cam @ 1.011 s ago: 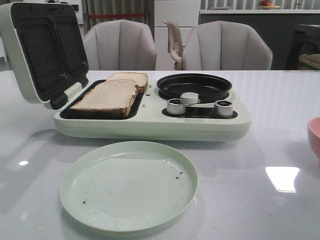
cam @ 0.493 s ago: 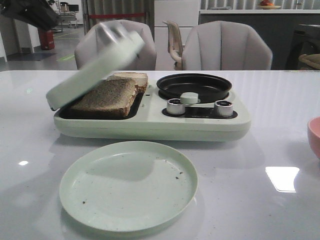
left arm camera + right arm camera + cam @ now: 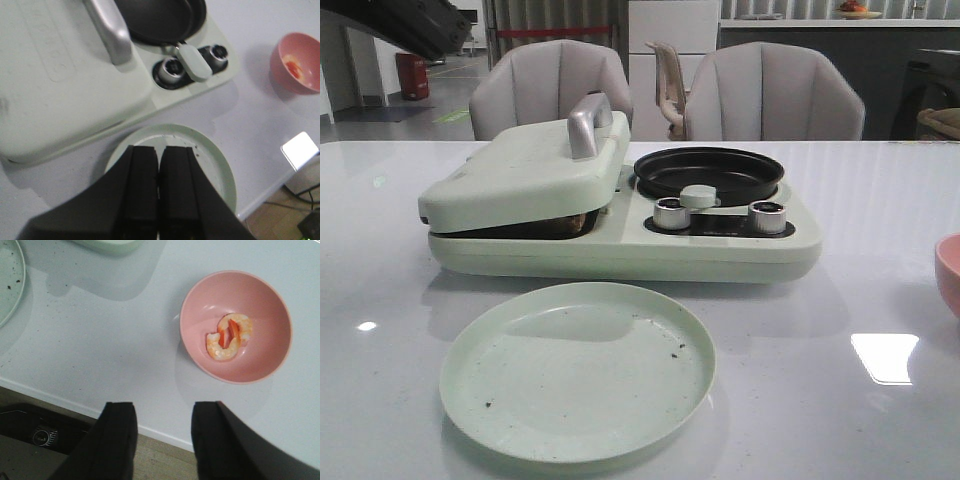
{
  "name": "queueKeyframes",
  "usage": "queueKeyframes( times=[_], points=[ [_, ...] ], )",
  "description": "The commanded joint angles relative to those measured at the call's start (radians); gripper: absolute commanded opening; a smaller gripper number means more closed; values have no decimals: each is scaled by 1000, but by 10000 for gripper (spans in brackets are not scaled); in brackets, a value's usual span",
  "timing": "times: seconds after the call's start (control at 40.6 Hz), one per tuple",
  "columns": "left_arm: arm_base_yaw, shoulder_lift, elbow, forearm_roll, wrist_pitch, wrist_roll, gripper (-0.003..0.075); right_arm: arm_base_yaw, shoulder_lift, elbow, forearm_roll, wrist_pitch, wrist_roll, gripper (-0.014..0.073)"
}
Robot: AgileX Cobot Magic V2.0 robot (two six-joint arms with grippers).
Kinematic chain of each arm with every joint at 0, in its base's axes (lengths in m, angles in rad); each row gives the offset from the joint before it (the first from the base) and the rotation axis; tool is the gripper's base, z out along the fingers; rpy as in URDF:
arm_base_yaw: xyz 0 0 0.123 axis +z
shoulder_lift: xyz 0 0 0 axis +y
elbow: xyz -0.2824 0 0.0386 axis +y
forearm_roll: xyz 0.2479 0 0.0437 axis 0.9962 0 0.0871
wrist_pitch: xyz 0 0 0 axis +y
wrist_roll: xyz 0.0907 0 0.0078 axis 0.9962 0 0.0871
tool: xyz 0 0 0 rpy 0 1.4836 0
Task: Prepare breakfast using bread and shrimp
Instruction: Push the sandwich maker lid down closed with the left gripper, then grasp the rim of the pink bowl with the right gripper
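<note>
The bread is now shut inside the sandwich press, only a thin brown edge being seen under the lid, which a second ago stood fully open and half a second ago was swinging down. Toasting can therefore be judged as begun. The shrimp is left in the pink bowl, near the surface's edge, well apart from the black pan. The left end effector is held above the green plate with fingers pressed together, empty; the right end effector is partly open, empty, short of the bowl.
</note>
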Motion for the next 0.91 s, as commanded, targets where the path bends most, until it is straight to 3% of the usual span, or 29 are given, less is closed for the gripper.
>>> queueKeyframes(
  times=[0.0, 0.173, 0.32, 0.419, 0.715, 0.887],
  points=[
    [-70, -94, 29, -3, -56, 5, 111, -3, -14, -26, -26, -39, -2, 394],
    [-158, -197, 121, 111, -60, -84, 111, -3, -14, -26, -26, -53, -2, 394],
    [-174, -280, 187, 364, -58, -312, 111, -3, -14, -26, -26, -56, -2, 394],
    [-174, -326, 220, 472, -58, -392, 111, -3, -14, -26, -26, -56, -2, 394],
    [-174, -350, 247, 495, -67, -394, 111, -26, 32, -39, -42, -78, -1, 404],
    [-174, -350, 247, 497, -89, -394, 111, -196, 138, -97, -41, -77, 0, 530]
  ],
)
